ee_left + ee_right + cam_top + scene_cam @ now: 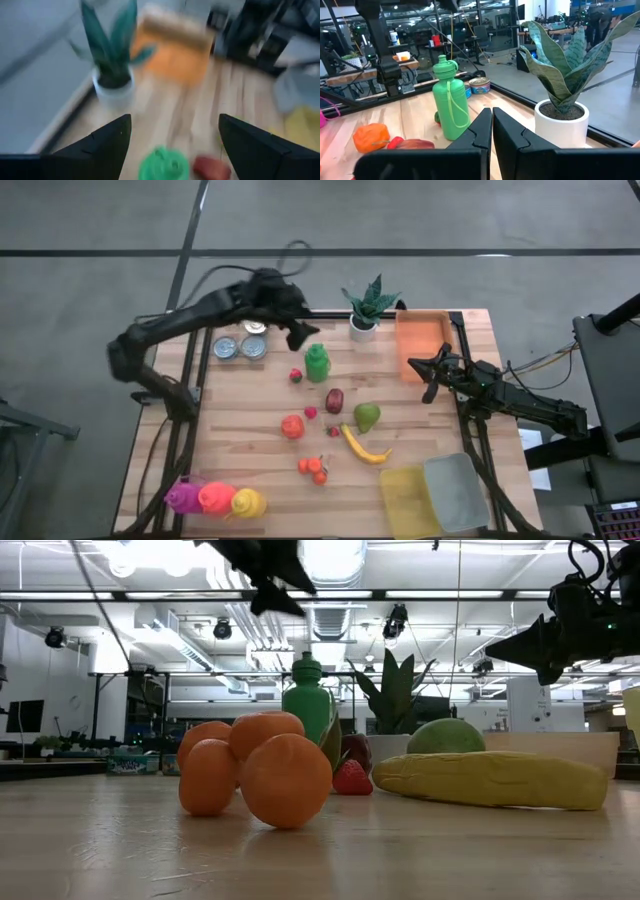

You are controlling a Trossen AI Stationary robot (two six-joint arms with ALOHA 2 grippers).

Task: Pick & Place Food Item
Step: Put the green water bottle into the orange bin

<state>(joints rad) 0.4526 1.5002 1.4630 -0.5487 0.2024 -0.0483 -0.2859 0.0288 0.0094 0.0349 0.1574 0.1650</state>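
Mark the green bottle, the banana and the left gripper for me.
green bottle [317,364], high view, middle of its body.
banana [362,448], high view, middle of its curve.
left gripper [299,333], high view, midway between the open fingertips, above the bottle.

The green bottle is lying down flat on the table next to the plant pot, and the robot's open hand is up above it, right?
Not quite. The green bottle is standing upright, as the right wrist view shows. The rest holds: it is near the plant pot, and the open left gripper is above it.
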